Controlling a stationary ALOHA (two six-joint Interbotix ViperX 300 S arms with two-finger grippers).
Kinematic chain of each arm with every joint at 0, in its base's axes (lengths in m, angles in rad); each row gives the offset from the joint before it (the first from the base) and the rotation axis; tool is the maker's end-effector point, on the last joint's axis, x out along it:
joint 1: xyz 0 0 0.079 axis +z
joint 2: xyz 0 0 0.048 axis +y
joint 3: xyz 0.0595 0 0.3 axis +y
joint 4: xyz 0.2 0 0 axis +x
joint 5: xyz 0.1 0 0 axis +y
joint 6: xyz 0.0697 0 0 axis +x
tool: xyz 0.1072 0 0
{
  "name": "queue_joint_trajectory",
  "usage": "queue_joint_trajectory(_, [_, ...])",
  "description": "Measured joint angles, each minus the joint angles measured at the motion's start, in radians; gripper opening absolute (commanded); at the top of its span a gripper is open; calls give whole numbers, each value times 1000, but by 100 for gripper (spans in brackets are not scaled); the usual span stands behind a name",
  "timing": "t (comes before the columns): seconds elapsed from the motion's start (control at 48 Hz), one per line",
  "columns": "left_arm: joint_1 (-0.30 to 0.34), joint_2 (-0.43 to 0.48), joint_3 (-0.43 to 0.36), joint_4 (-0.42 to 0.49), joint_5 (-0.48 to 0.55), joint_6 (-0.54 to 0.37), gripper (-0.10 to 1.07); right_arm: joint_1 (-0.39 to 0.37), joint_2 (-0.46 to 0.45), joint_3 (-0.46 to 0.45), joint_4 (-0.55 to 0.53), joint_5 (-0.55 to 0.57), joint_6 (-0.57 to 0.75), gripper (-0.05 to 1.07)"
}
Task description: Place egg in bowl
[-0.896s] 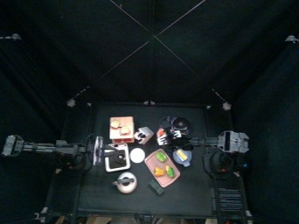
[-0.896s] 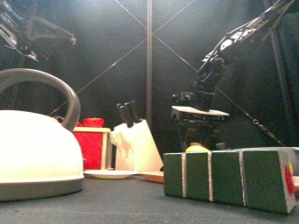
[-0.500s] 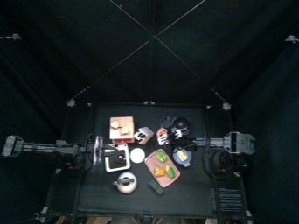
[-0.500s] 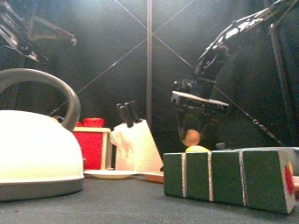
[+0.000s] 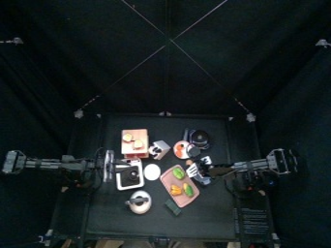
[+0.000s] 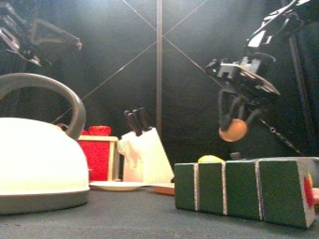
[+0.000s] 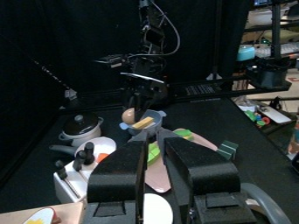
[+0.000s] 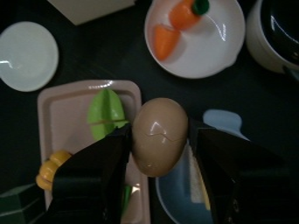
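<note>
Aloft now: egg pinched in right gripper, over the dishes, not yet in a bowl.

Left gripper (image 7: pixel 149 175) rests at the table's left by the white tray (image 5: pixel 127 177), jaws narrowly parted on nothing. Right gripper (image 6: pixel 237 119) hangs from its bent arm, jaws clamped on the egg (image 6: pixel 233 128) so it carries clear of the clutter. Below it lie the pink plate (image 8: pixel 73 109) and a blue bowl (image 8: pixel 222 123), probably the target, though mostly hidden.
</note>
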Motion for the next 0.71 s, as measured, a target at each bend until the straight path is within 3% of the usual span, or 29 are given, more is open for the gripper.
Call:
queue_joint_trajectory(0.312, [6, 0, 3, -2, -2, 0, 60, 26, -86, 114, 54, -21, 0, 71])
queue_joint_trajectory(0.708, [12, 0, 5, -2, -2, 0, 60, 35, -94, 141, 91, -48, 0, 87])
